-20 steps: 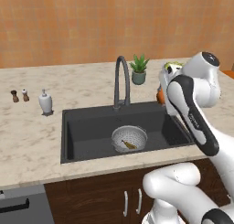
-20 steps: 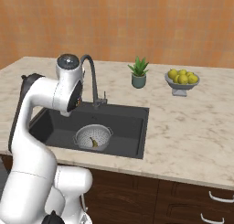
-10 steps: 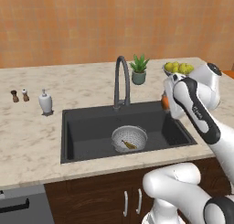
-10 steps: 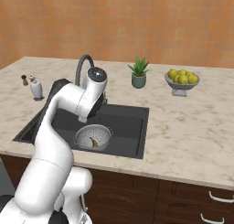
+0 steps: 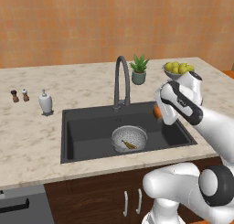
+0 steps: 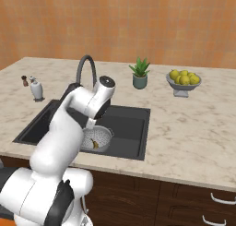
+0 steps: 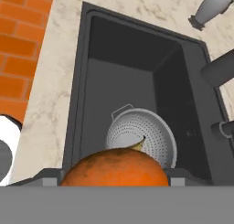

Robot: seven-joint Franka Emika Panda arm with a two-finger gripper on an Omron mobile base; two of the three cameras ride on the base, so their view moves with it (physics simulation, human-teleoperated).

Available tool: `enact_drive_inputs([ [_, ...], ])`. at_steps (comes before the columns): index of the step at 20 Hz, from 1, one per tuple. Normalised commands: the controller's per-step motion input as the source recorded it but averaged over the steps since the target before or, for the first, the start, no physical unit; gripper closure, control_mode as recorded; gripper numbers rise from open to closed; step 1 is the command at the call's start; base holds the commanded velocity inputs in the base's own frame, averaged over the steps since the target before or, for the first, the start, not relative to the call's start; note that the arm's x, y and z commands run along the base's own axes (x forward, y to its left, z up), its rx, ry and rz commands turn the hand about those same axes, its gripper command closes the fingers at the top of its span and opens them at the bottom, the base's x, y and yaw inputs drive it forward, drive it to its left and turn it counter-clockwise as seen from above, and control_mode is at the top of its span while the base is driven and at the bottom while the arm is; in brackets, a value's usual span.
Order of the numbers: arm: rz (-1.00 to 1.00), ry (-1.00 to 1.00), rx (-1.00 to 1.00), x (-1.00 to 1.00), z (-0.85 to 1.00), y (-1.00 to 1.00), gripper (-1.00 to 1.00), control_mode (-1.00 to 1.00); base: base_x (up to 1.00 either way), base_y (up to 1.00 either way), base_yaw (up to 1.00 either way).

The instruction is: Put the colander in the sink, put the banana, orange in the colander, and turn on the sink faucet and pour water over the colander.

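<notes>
Above the sink [image 5: 73,127], your gripper [image 7: 116,179] has the orange [image 7: 115,167] clamped so it drops into the colander [image 7: 141,136] beside the banana [image 5: 128,145].

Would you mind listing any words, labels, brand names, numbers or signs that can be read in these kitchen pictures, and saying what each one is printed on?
None: no readable text appears in any view.
The soap dispenser, the two small shakers, the plant pot, the fruit bowl and the sink faucet are all plain.
The orange, the colander and the sink carry no marks either.
</notes>
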Motion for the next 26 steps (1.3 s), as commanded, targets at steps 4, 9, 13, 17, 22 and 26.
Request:
enact_drive_inputs([
  [4, 0.11, 0.21, 0.00, 0.49, -0.75, 0.00, 1.00, -1.00, 0.00, 0.00, 0.00],
  [9, 0.08, 0.18, 0.00, 0.41, -0.75, 0.00, 1.00, -1.00, 0.00, 0.00, 0.00],
  [13, 0.01, 0.11, 0.00, 0.26, -0.60, 0.26, 1.00, -1.00, 0.00, 0.00, 0.00],
  [17, 0.00, 0.05, 0.00, 0.15, -0.58, 0.26, 1.00, -1.00, 0.00, 0.00, 0.00],
  [22, 0.01, 0.00, 0.00, 0.00, -0.66, 0.00, 1.00, -1.00, 0.00, 0.00, 0.00],
  [26, 0.02, 0.00, 0.00, 0.03, -0.54, 0.05, 1.00, -1.00, 0.00, 0.00, 0.00],
])
